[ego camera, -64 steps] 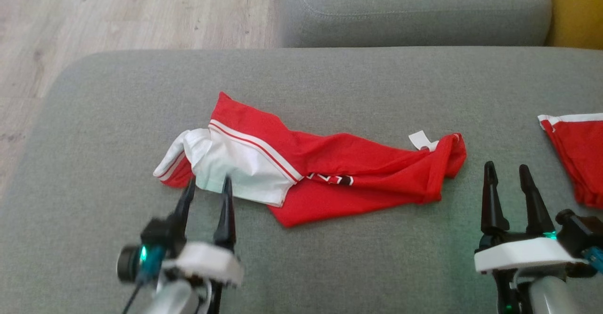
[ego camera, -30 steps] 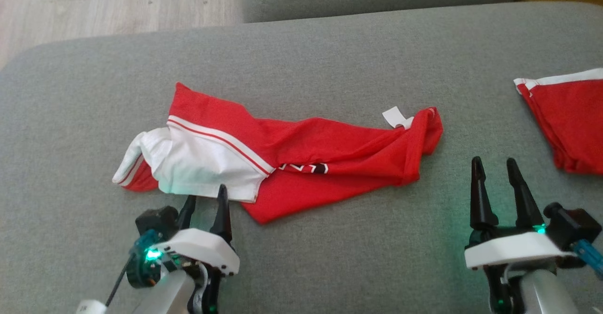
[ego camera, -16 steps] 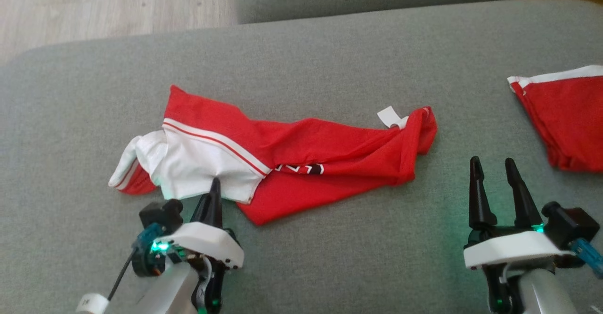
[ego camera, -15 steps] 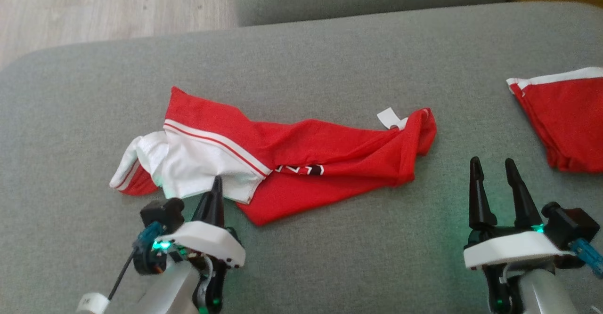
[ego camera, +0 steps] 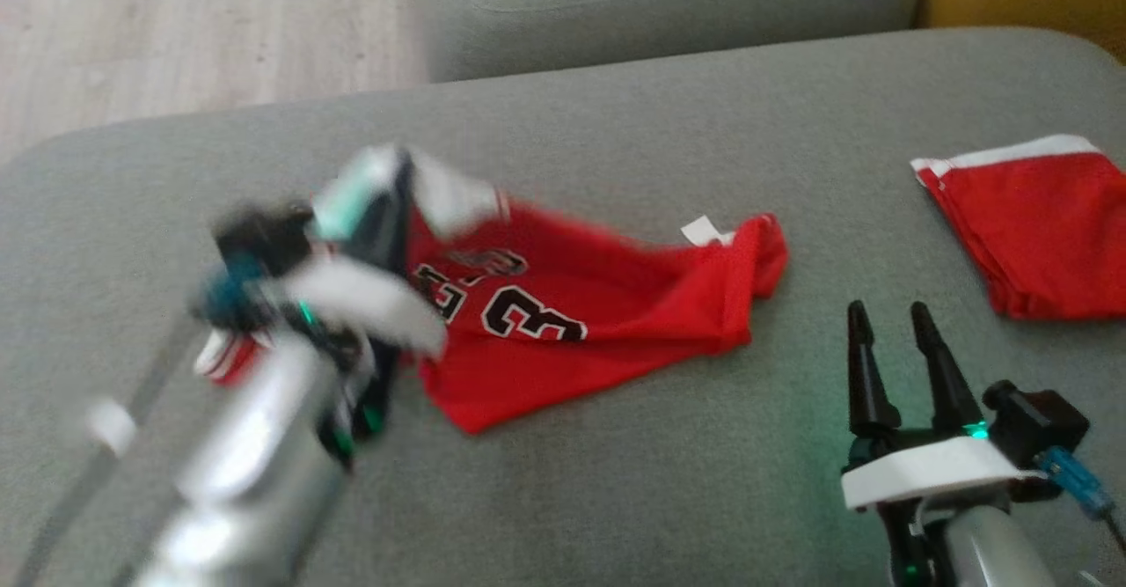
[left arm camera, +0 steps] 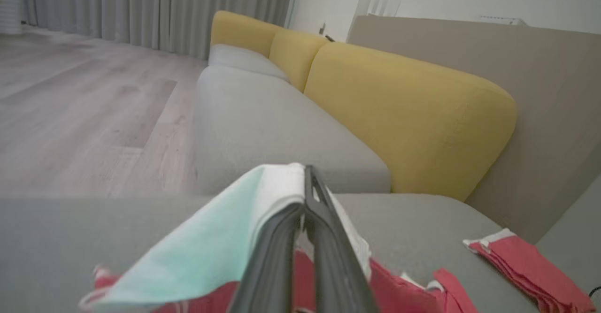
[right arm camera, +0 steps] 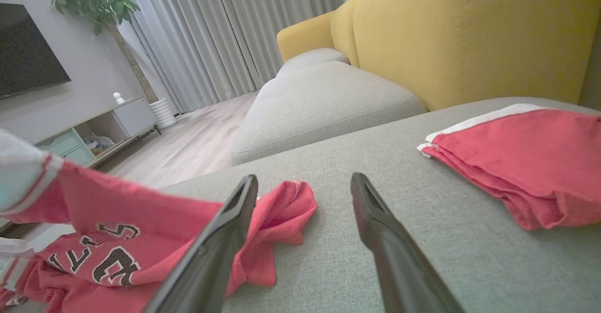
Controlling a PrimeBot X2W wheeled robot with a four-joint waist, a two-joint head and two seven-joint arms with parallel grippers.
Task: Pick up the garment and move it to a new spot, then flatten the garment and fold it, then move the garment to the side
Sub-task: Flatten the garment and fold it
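Grey cushion (ego camera: 616, 112) bears the red jersey (ego camera: 598, 305) in the head view — its white end raised, pinched by the blurred left gripper (ego camera: 400, 173); right gripper (ego camera: 888, 314) spread, empty. Left wrist: fingers (left arm camera: 279, 256) pressed together on white cloth. Right wrist — jersey beside spread fingers (right arm camera: 220, 238)

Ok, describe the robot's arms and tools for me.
Each tool, right tool and left tool, has two long, tapering black fingers on a white mount, with a green light, a black camera block with blue cable, and a silver forearm.
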